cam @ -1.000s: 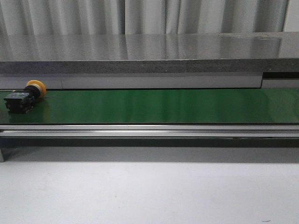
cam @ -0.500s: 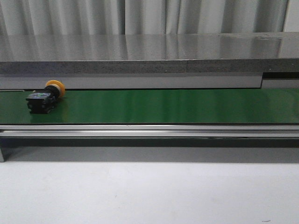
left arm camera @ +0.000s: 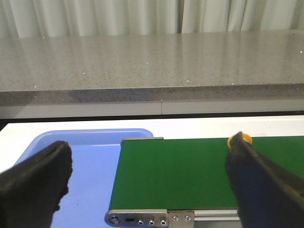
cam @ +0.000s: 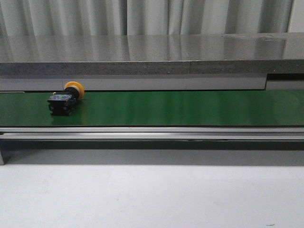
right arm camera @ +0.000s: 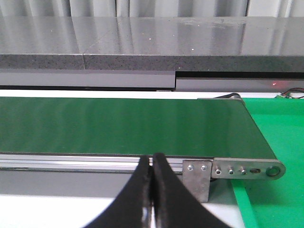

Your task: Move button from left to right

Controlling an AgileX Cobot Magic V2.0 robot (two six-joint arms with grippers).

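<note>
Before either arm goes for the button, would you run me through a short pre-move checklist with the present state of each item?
1. Button on the green belt, lying on its side: ok.
2. Button free of both grippers: ok.
3. Left gripper open for a grasp: ok.
4. Right gripper open: not ok, fingers together.
5. Belt to the right of the button unobstructed: ok.
6. Belt stopped: not ok, belt running.

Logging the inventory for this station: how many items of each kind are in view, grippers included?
Button: 1
Green conveyor belt: 1
Blue tray: 1
Green tray: 1
Grippers: 2, left gripper open, right gripper shut
Total: 6
</note>
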